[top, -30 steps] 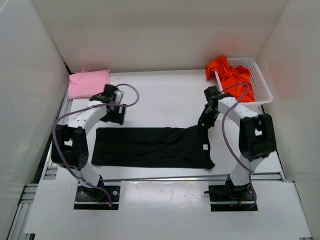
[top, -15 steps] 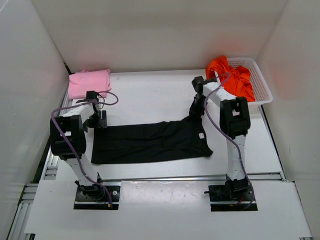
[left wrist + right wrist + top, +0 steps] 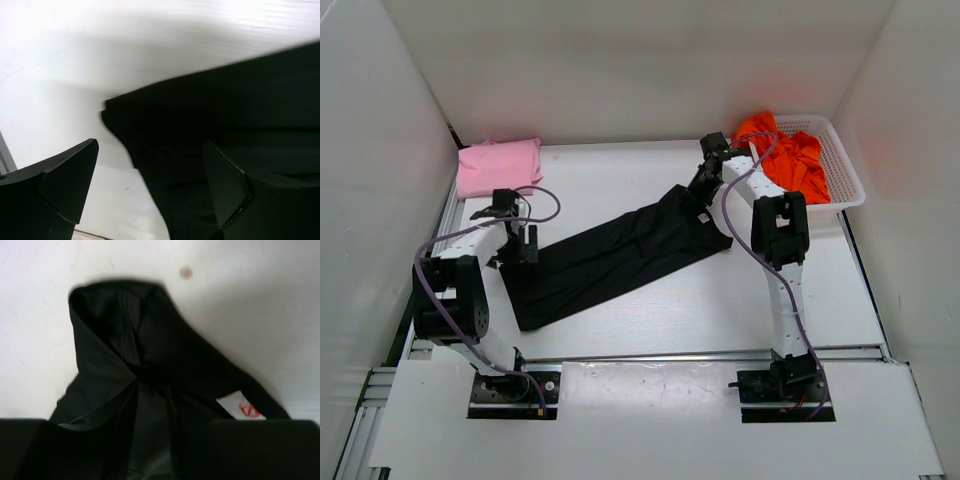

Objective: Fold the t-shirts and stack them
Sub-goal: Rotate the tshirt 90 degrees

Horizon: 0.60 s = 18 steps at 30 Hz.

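The black t-shirt (image 3: 620, 250) lies folded narrow and stretched diagonally across the table, from front left to back right. My right gripper (image 3: 704, 183) is shut on its collar end, with fabric bunched between the jaws (image 3: 150, 440); a white label (image 3: 239, 407) shows beside it. My left gripper (image 3: 524, 243) is open over the shirt's left end, its jaws wide apart with the black fabric corner (image 3: 165, 150) lying between them (image 3: 150, 192). The pink t-shirt (image 3: 498, 166) lies folded at the back left. The orange-red t-shirt (image 3: 778, 148) lies crumpled in the basket.
The white mesh basket (image 3: 842, 165) stands at the back right, close behind my right arm. White walls enclose the table on three sides. A metal rail runs along the near edge by the arm bases.
My right gripper has dragged the shirt's collar end toward the back left, turning the shirt from level to diagonal. My left gripper has stayed by the shirt's left end.
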Each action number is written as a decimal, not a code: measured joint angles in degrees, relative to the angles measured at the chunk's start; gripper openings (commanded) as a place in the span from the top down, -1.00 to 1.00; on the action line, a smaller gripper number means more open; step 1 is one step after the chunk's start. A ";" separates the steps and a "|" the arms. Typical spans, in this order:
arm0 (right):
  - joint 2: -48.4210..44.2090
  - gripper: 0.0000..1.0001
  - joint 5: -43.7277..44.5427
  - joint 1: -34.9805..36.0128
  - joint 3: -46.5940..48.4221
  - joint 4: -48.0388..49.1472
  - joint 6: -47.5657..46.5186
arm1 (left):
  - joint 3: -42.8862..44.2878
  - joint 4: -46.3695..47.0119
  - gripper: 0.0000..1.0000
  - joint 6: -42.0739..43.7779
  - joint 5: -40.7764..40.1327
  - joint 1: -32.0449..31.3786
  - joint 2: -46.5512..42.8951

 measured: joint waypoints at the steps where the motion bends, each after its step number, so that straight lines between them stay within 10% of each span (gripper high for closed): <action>1: -1.18 0.29 -0.44 0.00 -1.90 0.37 -0.09 | 0.02 0.17 -0.93 0.02 -0.17 -1.40 -0.44; 18: -20.06 0.31 0.31 -0.42 -26.47 2.49 -2.23 | 11.43 -1.09 -0.50 0.02 11.32 -14.88 11.63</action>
